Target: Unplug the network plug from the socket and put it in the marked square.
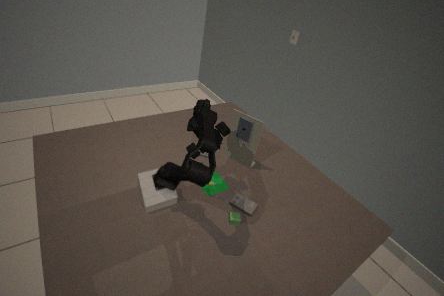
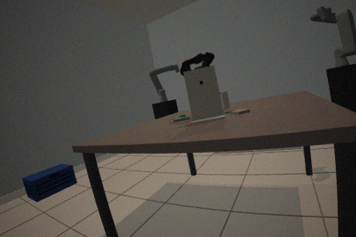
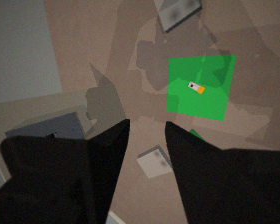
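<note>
tool (image 3: 147,131): raised, fingers held partly apart, nothing pinched | plug (image 3: 196,88): laid inside green square (image 3: 211,102) | worktop (image 1: 310,212): brown

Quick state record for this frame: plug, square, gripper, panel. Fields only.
plug: small white and orange piece lying on the table inside the green square
square: green patch on the brown table
gripper: raised above the table, fingers part open, nothing between them
contact: fingers apart from the plug
panel: upright, dark socket plate on its face
</note>
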You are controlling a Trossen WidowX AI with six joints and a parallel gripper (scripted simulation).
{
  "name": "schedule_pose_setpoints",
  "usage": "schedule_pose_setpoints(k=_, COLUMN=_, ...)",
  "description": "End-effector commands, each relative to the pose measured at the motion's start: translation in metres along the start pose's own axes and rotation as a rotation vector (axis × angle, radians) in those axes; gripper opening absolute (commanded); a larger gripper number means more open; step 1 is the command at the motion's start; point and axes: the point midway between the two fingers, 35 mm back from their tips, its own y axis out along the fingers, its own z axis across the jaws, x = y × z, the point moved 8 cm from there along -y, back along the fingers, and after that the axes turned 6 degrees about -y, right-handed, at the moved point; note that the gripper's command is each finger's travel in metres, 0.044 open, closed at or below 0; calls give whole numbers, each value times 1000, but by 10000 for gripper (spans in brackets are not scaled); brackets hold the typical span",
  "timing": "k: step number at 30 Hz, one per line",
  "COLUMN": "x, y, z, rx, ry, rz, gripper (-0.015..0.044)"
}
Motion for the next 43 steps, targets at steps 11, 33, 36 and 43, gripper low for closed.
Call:
schedule_pose_setpoints(k=11, x=4, y=-28, z=14, rx=5, ry=5, rz=-5, gripper=209)
schedule_pose_setpoints(k=33, x=4, y=-28, z=14, rx=5, ry=5, rz=-5, gripper=440)
schedule_pose_setpoints(k=36, x=4, y=-28, z=14, rx=5, ry=5, rz=-5, gripper=440)
schedule_pose_setpoints(k=43, x=4, y=-28, z=14, rx=5, ry=5, rz=-5, gripper=440)
